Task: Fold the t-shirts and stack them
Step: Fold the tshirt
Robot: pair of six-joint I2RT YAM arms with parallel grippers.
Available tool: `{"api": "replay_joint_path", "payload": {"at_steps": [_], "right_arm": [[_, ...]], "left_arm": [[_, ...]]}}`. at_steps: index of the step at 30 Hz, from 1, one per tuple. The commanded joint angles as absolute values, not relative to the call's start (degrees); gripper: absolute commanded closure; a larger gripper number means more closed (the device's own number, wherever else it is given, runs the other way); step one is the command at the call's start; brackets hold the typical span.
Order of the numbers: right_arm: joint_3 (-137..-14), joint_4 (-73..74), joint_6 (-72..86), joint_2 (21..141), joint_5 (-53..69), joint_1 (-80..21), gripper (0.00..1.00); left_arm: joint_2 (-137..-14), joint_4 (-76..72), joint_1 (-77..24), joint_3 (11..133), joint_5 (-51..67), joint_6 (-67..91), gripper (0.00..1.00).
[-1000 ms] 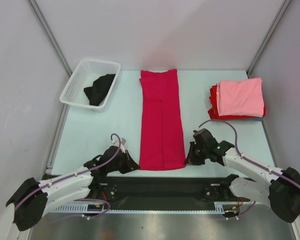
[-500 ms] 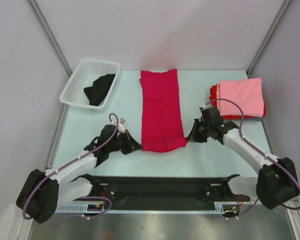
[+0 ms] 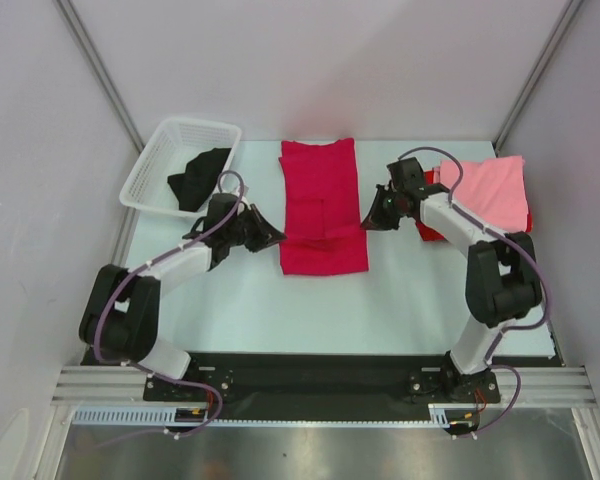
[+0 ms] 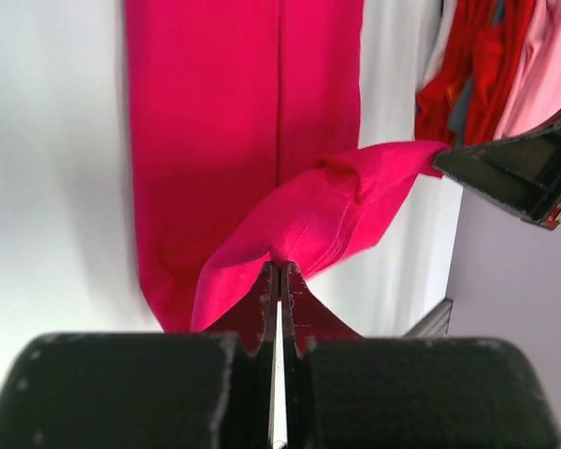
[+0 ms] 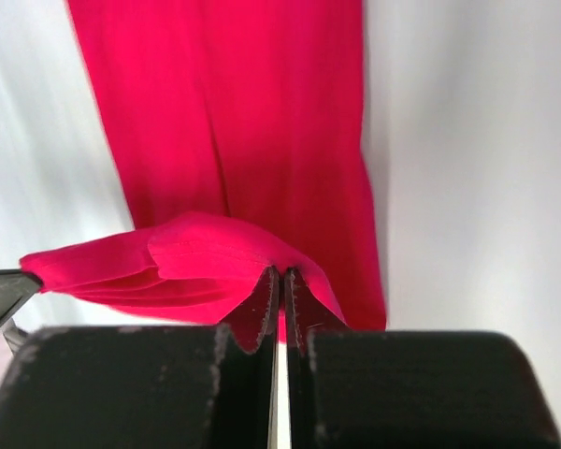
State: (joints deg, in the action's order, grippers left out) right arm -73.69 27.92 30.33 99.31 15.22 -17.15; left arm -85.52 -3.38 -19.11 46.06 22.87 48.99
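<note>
A crimson-red t-shirt (image 3: pixel 320 190), folded into a long strip, lies in the middle of the table. Its near end is lifted and doubled back over the rest. My left gripper (image 3: pixel 278 237) is shut on the left corner of that end (image 4: pixel 304 224). My right gripper (image 3: pixel 365 220) is shut on the right corner (image 5: pixel 196 257). Both hold the hem above the strip's middle. A folded light pink t-shirt (image 3: pixel 485 192) lies on a folded red one (image 3: pixel 425 205) at the right. A black t-shirt (image 3: pixel 195 178) lies in the basket.
A white plastic basket (image 3: pixel 158 150) stands at the back left of the table. The stack at the right shows in the left wrist view (image 4: pixel 486 65). Grey walls with metal posts close in the table's sides and back.
Both grippers have carried the shirt's near end away from the front edge toward the far end, doubling the strip over itself. The arms now reach far out.
</note>
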Motion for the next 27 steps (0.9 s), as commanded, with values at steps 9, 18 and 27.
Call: {"api": "replay_joint_path", "payload": {"at_steps": [9,18,27], "right_arm": [[-89.6,29.2,29.5,112.8,17.0,-13.4,1.0],[-97.0,30.4,29.9,118.9,17.1,-12.4,1.0],[-102.5,31.3,30.2,123.7,18.1,-12.3,1.0]], "left_arm": [[-98.6,-7.3,-14.6,58.7,25.9,48.7,1.0],[-106.1,-7.1,-13.9,65.5,25.8,48.8,1.0],[-109.2,-6.8,-12.9,69.0,24.1,48.9,1.0]]}}
